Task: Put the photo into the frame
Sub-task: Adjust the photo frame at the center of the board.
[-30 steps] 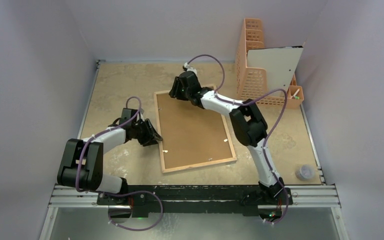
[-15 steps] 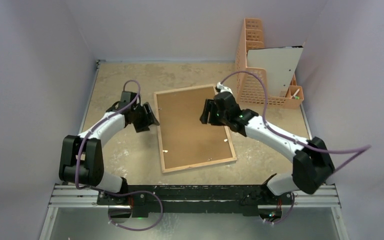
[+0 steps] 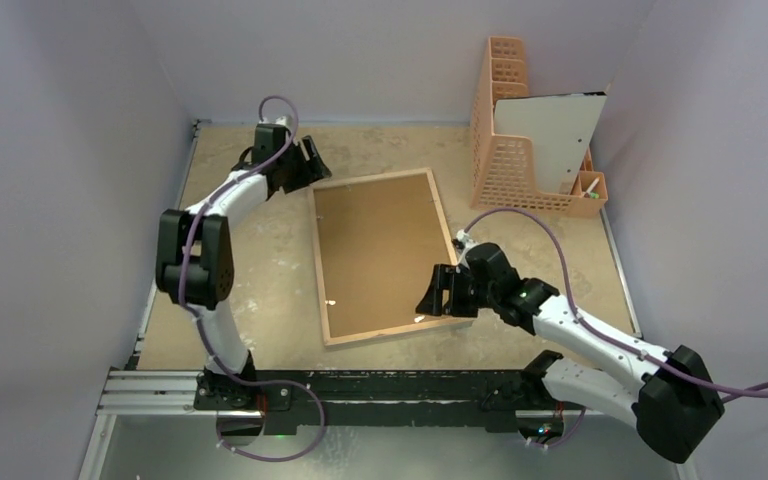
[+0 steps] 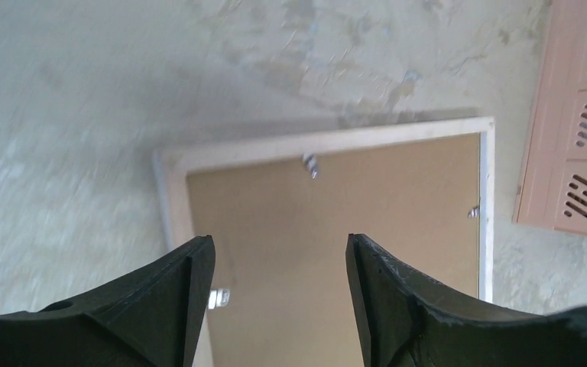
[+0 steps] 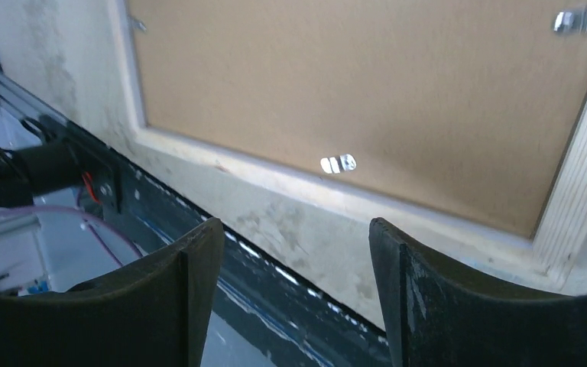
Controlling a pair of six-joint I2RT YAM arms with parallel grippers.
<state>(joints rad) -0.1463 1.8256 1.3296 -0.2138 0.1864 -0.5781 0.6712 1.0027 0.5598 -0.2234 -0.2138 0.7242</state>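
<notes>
The frame [image 4: 329, 141] is showing pale bare wood, its backing board [image 4: 336, 222] matt brown, clips [image 5: 338, 163] shiny metal, table [image 3: 260, 270] rough.

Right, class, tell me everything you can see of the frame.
The frame lies flat, face down on the table, slightly askew. Its light wood rim surrounds a brown backing board held by small metal clips. Front hidden. The left gripper, open, is by its far left corner, the right gripper by its near right; neither seems to touch it.
</notes>
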